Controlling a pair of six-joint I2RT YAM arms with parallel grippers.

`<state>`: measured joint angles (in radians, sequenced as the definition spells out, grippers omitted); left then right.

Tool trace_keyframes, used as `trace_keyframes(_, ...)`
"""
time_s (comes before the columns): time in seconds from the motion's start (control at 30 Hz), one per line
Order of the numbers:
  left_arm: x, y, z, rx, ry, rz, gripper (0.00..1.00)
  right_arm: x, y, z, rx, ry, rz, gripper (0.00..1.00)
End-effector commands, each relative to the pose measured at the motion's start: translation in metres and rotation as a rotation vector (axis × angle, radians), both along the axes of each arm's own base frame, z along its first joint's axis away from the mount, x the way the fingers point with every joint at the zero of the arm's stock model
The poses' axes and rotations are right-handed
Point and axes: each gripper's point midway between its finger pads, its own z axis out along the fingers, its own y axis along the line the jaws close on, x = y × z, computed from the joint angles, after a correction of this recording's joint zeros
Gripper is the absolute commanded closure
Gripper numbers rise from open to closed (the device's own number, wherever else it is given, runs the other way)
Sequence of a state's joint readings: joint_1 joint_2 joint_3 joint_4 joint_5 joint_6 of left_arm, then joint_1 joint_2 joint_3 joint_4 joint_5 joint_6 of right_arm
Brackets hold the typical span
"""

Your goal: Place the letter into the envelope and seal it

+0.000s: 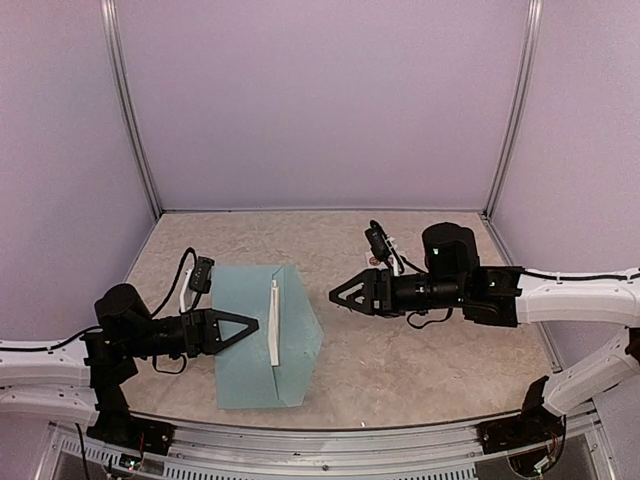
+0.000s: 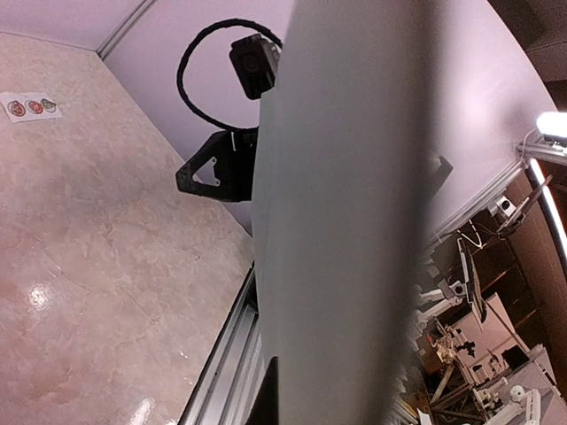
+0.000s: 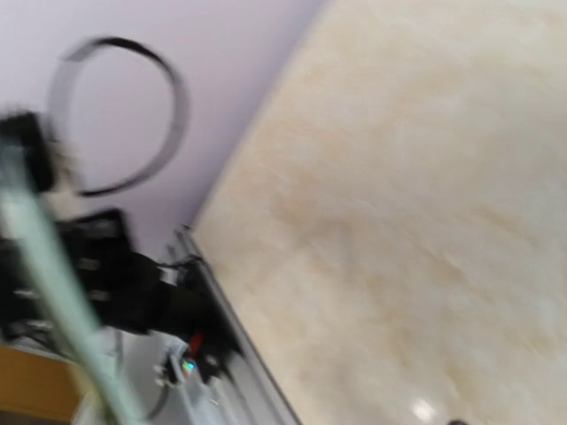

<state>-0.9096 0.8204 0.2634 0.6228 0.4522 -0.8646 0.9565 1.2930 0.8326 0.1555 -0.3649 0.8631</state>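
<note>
The teal envelope (image 1: 255,345) is held up off the table, tilted, with its flap pointing right. My left gripper (image 1: 252,325) is shut on its left side. In the left wrist view the envelope (image 2: 354,221) fills the middle, close to the camera. A narrow white edge (image 1: 273,322) runs along the envelope's middle; it looks like the letter's edge, and the rest of the letter is hidden. My right gripper (image 1: 335,295) hovers empty just right of the flap, not touching it, and appears open. In the blurred right wrist view the envelope's edge (image 3: 44,274) shows at the left.
A white strip of round stickers (image 2: 31,106) lies on the beige table (image 1: 420,350) at the back, near the right arm. Purple walls close off the back and both sides. A metal rail (image 1: 350,440) runs along the near edge.
</note>
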Motion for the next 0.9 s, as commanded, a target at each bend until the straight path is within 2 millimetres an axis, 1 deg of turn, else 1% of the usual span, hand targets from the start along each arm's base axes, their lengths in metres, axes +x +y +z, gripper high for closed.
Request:
trace_keyframes(0.0, -0.009, -0.004, 0.022, -0.052, -0.047, -0.053, 1.00, -0.003, -0.002, -0.045, -0.121, 0.077, 0.000, 0.25)
trace_keyframes(0.07, -0.009, -0.006, 0.025, -0.056, -0.053, -0.058, 1.00, -0.013, 0.013, -0.050, -0.125, 0.069, 0.076, 0.24)
trace_keyframes(0.1, -0.009, -0.007, 0.027, -0.060, -0.056, -0.060, 1.00, -0.022, 0.023, -0.046, -0.116, 0.056, 0.129, 0.23)
trace_keyframes(0.17, -0.009, -0.009, 0.026, -0.059, -0.055, -0.061, 1.00, -0.038, 0.044, -0.037, -0.098, 0.014, 0.224, 0.23)
trace_keyframes(0.23, -0.007, -0.010, 0.024, -0.055, -0.049, -0.059, 1.00, -0.059, 0.063, -0.021, -0.045, -0.029, 0.323, 0.22)
trace_keyframes(0.3, -0.006, -0.012, 0.022, -0.050, -0.044, -0.055, 1.00, -0.071, 0.074, 0.001, 0.051, -0.064, 0.389, 0.21)
trace_keyframes(0.37, -0.004, -0.013, 0.021, -0.045, -0.042, -0.051, 1.00, -0.079, 0.078, 0.019, 0.142, -0.079, 0.428, 0.19)
trace_keyframes(0.43, -0.004, -0.013, 0.020, -0.043, -0.041, -0.050, 1.00, -0.082, 0.081, 0.027, 0.197, -0.082, 0.447, 0.18)
trace_keyframes(0.6, -0.006, -0.016, 0.022, -0.047, -0.042, -0.065, 1.00, -0.081, 0.093, 0.019, 0.204, -0.046, 0.463, 0.18)
trace_keyframes(0.7, -0.006, -0.016, 0.022, -0.044, -0.038, -0.062, 1.00, -0.083, 0.095, 0.013, 0.211, -0.018, 0.473, 0.19)
trace_keyframes(0.77, -0.004, -0.015, 0.019, -0.037, -0.033, -0.048, 1.00, -0.082, 0.092, 0.008, 0.195, -0.008, 0.460, 0.18)
trace_keyframes(0.87, -0.001, -0.010, 0.018, -0.029, -0.032, -0.014, 1.00, -0.079, 0.079, 0.002, 0.166, -0.002, 0.407, 0.17)
